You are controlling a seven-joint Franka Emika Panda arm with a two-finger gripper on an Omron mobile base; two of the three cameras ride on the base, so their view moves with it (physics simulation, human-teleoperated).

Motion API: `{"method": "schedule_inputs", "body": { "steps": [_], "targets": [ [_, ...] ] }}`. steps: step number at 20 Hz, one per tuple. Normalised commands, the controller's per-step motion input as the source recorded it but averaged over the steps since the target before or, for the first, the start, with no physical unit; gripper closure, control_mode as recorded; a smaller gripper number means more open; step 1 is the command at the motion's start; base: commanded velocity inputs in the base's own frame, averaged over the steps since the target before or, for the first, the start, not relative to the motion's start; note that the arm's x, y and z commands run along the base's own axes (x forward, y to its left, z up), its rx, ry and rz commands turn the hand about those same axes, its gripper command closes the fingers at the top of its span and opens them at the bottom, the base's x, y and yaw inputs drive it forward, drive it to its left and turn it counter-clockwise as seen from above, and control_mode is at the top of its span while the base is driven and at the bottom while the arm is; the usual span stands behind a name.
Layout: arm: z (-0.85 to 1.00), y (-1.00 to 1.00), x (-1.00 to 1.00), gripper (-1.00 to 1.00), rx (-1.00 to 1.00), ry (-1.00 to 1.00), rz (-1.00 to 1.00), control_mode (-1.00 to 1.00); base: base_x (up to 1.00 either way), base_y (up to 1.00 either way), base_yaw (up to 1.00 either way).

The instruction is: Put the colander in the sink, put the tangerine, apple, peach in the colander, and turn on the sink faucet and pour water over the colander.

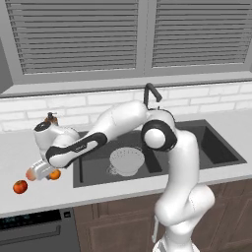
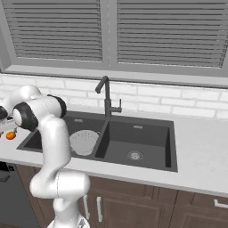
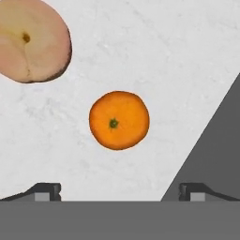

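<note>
With fingers (image 3: 47,191) spread wide, the gripper (image 3: 120,192) hovered over the tangerine (image 3: 119,120) beside the peach (image 3: 32,43) on the worktop (image 3: 164,61).

Colander (image 1: 127,160) in sink (image 1: 216,147), fruits outside

Wall: white brick backsplash (image 2: 178,104).
Window: grey slatted blinds (image 2: 169,31).
Counter: pale marbled top (image 2: 200,151).
Cabinets: brown wood doors (image 2: 133,207).

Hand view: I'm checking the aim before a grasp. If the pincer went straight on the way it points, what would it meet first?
Most likely the tangerine, lying centred between the open pincer tips on the counter; the peach sits off to one side.
</note>
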Motion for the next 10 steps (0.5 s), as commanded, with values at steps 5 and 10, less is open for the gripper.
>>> {"method": "schedule_inputs", "body": {
  "steps": [5, 10],
  "targets": [
    [-0.24, 0.03, 0.14, -1.00, -0.06, 0.00, 0.00, -1.00, 0.00, 0.00, 0.00],
    [-0.27, 0.00, 0.18, -1.00, -0.05, 0.00, 0.00, -1.00, 0.00, 0.00, 0.00]
  ]
}}
